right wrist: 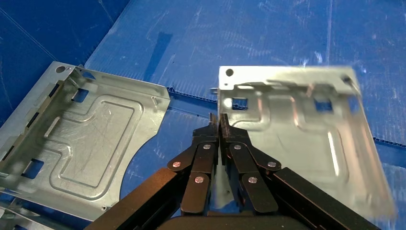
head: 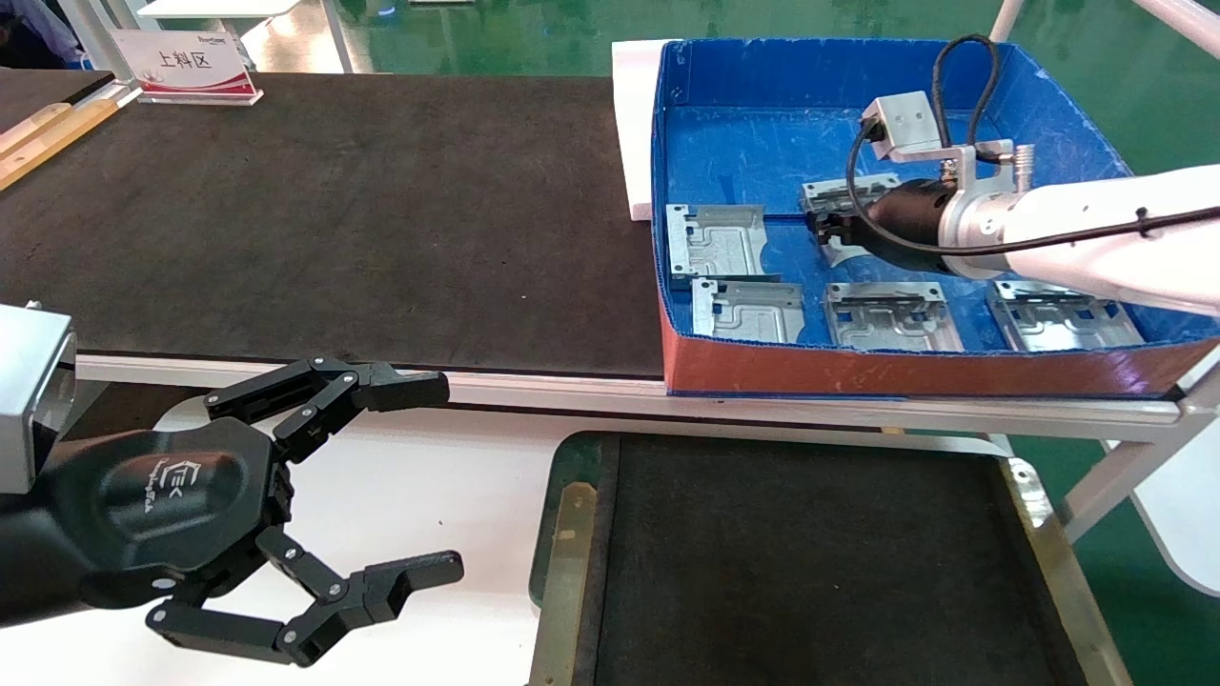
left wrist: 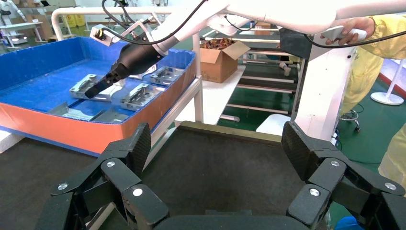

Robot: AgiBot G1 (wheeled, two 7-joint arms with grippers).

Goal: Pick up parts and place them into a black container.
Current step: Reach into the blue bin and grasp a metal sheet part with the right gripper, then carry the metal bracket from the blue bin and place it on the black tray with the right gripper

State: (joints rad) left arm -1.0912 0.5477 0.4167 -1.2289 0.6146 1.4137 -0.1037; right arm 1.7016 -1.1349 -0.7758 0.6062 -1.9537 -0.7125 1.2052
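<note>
- The long black table mat [head: 334, 210] takes up the far left of the scene, with a small sign card [head: 186, 65] at its far left corner.
- The black container [head: 562, 572] sits near and centre, dark green rim with brass-coloured side strips, and its matte floor is bare.
- The blue corrugated box [head: 734, 124] with the red front sits far right on the table, just beyond the container.
- The left gripper [head: 434, 481] hangs at the near left, beside the container, fingers spread wide with nothing between them.
- The right gripper [right wrist: 219, 125] reaches in over the box from the right, jaws pinched together on the edge of a part [right wrist: 297, 129]; that plate looks tilted up off the blue floor, towards the far middle of the box.
- Five more parts lie flat in the box: one on the left [head: 715, 241], one mostly hidden behind the right arm, and three in a row along the near wall, left [head: 748, 312], middle [head: 891, 319] and right [head: 1063, 319].
- In the left wrist view a person in yellow [left wrist: 378, 52] stands behind the robot's white frame.
</note>
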